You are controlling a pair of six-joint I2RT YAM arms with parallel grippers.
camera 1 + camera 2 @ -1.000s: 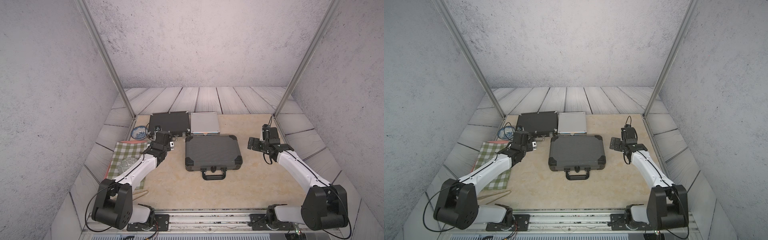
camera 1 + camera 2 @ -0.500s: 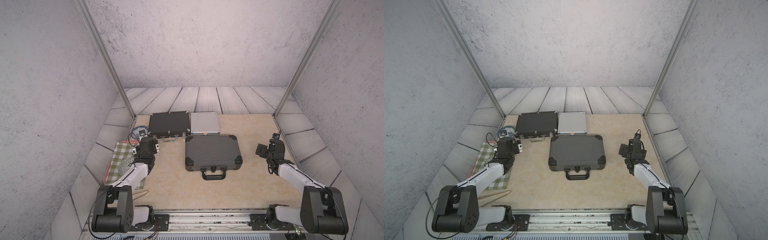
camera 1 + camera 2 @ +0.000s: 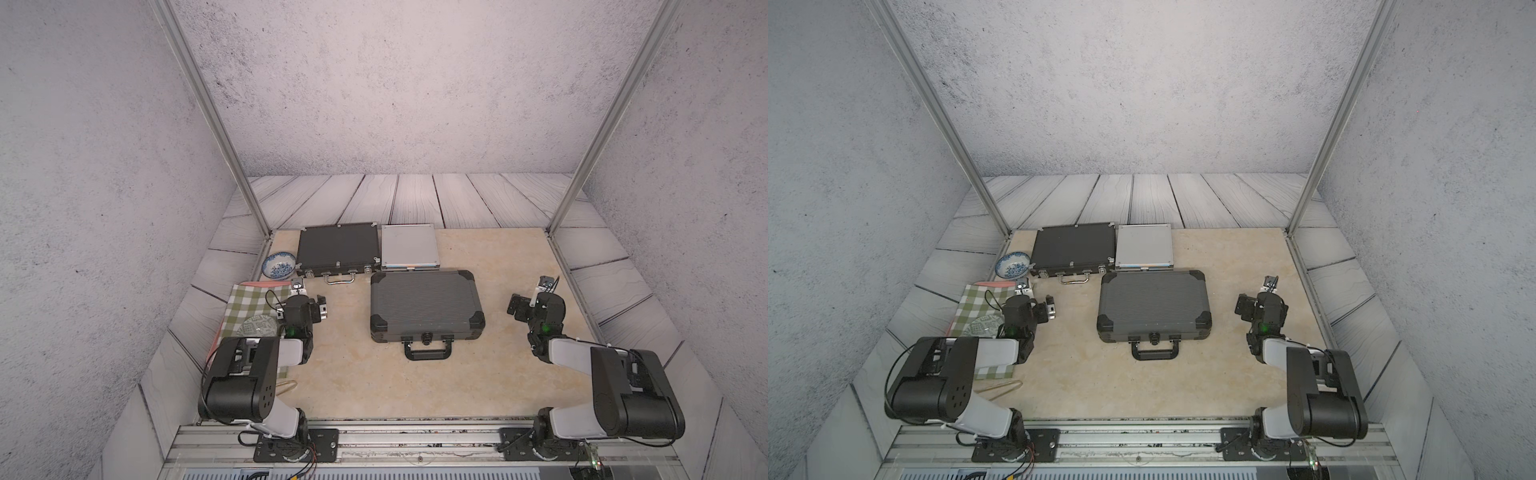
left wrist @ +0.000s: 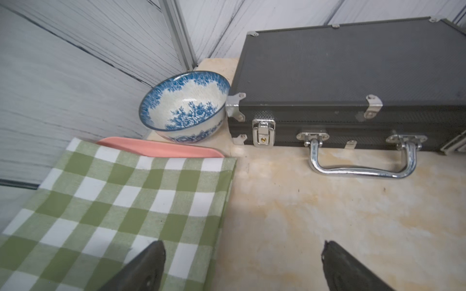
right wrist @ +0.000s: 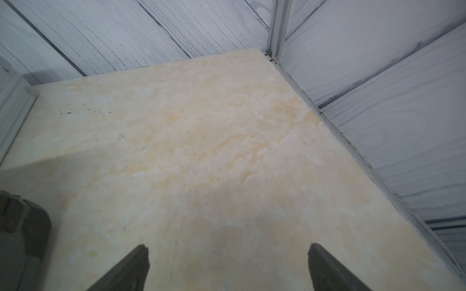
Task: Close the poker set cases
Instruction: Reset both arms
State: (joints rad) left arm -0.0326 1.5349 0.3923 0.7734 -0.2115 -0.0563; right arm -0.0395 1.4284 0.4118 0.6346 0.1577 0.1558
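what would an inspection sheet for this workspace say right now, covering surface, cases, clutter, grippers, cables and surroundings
surface: beige marbled tabletop, no spills seen
job's things: flat black case, smaller silver aluminium case beside it, larger ribbed dark-grey case with black corners nearer the arms; all three lids down
clutter: blue-and-white floral bowl beside the black case; green-and-white checked cloth over a pink tray; round patterned dish on the cloth
grippers: left gripper open, empty; right gripper open, empty, over bare tabletop
cables: black cable looping at the left wrist; thin wires at the base rail
surroundings: grey textured walls, aluminium posts, pale wood-look panels
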